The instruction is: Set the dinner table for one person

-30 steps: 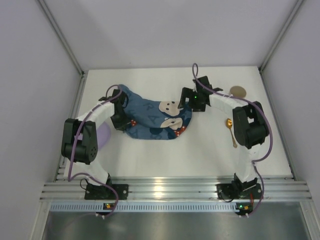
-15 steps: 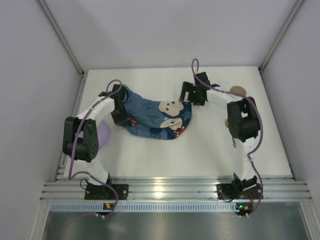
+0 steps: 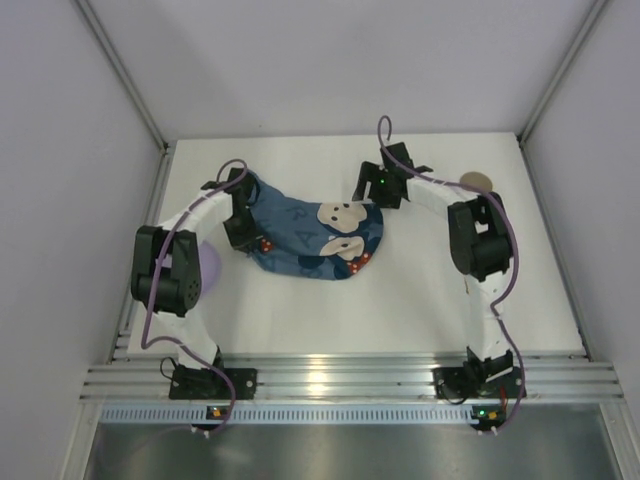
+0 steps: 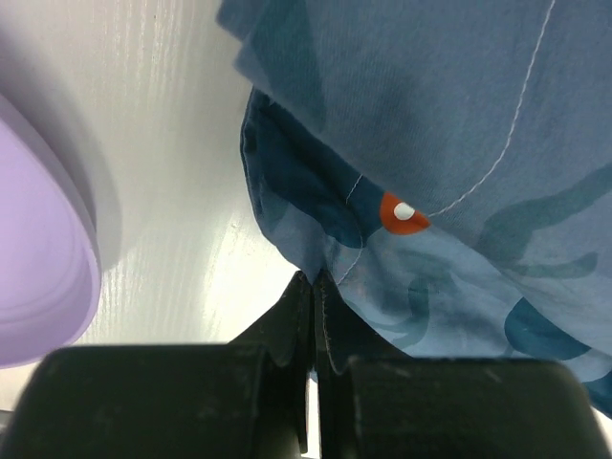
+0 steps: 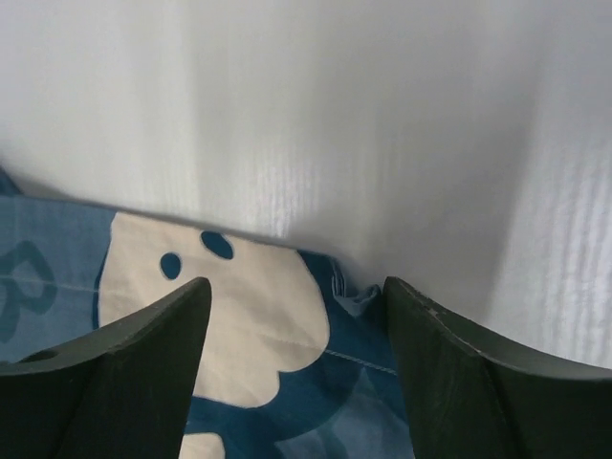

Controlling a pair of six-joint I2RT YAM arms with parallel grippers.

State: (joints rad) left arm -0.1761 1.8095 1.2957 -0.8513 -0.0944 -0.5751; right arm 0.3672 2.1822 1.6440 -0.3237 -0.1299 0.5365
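Blue placemat (image 3: 300, 235) lies rumpled mid-frame on the white tabletop (image 3: 400, 300); left pincer (image 4: 316, 287) clamped on its left edge, right pincer (image 5: 295, 292) spread apart above its upper-right corner.

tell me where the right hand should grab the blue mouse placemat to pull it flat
Take the mouse placemat by its far right corner, where a small fold bunches against the dinner table. Come down from above: the open right hand straddles that edge. The left hand pinches the opposite end, so pulling away should probably spread it.
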